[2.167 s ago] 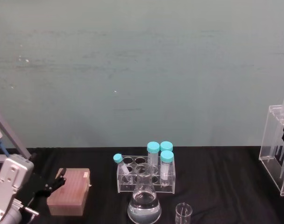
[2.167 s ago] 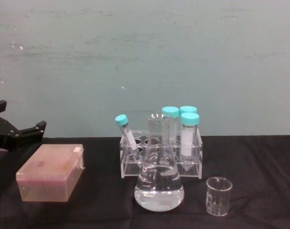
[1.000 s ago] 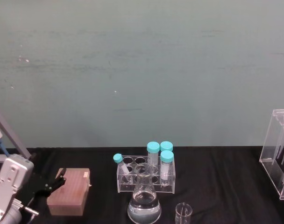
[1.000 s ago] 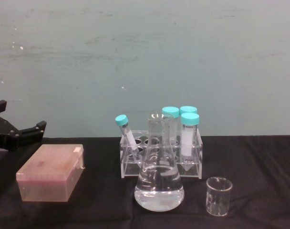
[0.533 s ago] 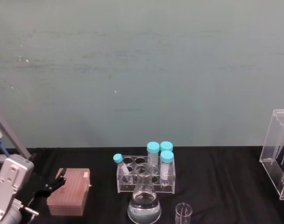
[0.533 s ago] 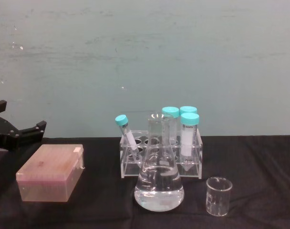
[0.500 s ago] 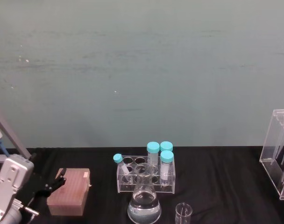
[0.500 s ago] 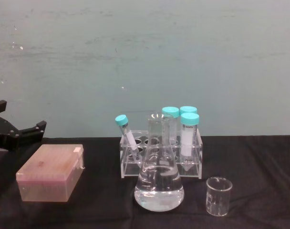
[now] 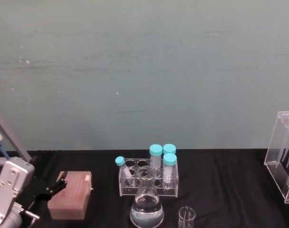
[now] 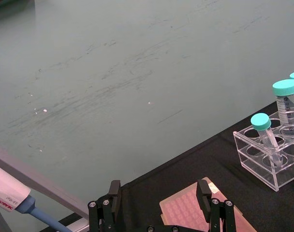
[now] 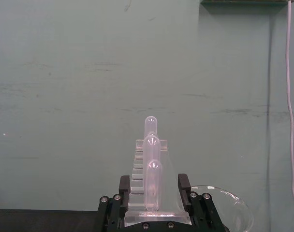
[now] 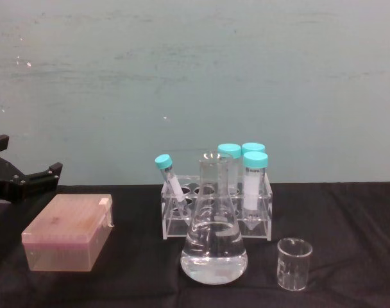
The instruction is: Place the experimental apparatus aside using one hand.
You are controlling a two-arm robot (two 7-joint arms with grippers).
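Acrylic stand (image 9: 281,156) with its glass tubes sits at the far right edge of the table (image 9: 220,175), clamped in the right gripper (image 11: 154,187).
The only readable print is "DRAGON…" on a pipette (image 10: 4,203). Right jaws press level against both sides of the stand's base, which probably rests on the table. Conical flask (image 12: 214,250) and beaker (image 12: 293,263) stand well apart, mid-table. Left gripper (image 10: 159,193) hangs wide open, empty, near the pink tip box (image 12: 68,232).

Pipette (image 10: 7,197): red "DRAGON…" print, rest unreadable.
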